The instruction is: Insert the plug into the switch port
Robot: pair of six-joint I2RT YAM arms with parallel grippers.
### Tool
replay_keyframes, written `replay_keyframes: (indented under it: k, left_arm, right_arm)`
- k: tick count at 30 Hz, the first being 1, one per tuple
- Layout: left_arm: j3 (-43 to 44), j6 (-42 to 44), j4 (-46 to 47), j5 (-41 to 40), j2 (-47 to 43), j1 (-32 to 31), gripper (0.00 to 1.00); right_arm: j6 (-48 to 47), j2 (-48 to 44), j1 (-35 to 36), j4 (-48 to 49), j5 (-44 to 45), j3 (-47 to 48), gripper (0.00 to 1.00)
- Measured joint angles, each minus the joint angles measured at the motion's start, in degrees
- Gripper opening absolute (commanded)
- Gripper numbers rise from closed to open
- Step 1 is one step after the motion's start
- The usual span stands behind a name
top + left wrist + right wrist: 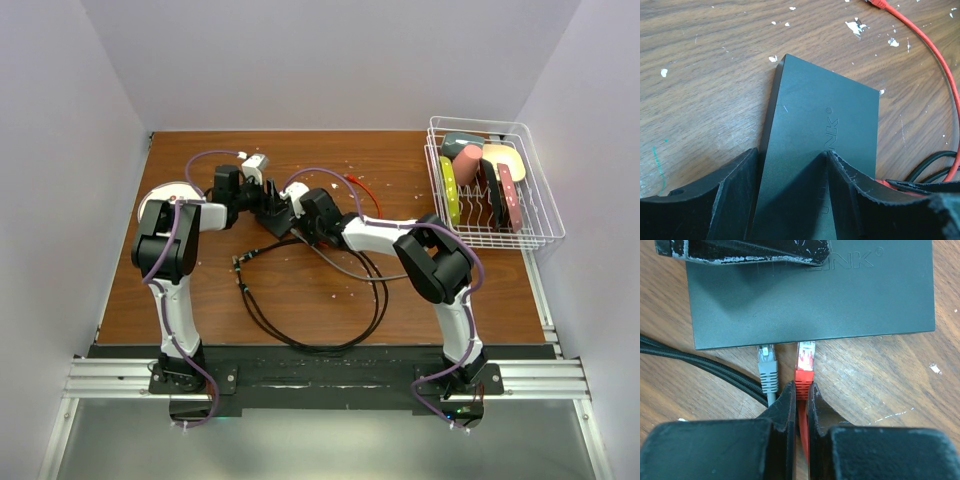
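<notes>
I see right gripper [800, 392] pinched on red plug [805, 365] | plug tip at near edge of black switch [810, 295], right of grey plug [767, 367] | ports hidden, seating unclear | left gripper [792, 165] seemingly clamps black switch, far-left of centre on table [200, 300]

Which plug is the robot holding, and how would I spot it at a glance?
Find the flat black box lying on the wooden table. Two plugs sit side by side at one long edge. The one you want is the red plug, pinched by the right gripper; the grey plug beside it is free.
</notes>
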Motion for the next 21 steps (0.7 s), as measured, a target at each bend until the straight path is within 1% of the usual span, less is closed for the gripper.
replay_keyframes:
  k: [8,11,21]
  left_arm:
    - [0.11,0.02,-0.15,0.09,0.0,0.0,0.58]
    - [0.39,0.42,-0.31,-0.15,0.0,0.0,0.58]
    - [0.55,0.87,-0.61,-0.5,0.0,0.0,0.6]
  right_arm:
    - [-1.46,0.22,0.02,-0.92,-0.52,0.81,0.0]
    - [-3.1,1.07,-0.04,-2.56,-1.36,2.58,0.0]
    - [-8.9,2.08,-0.79,-7.65,-6.75,6.21,0.0]
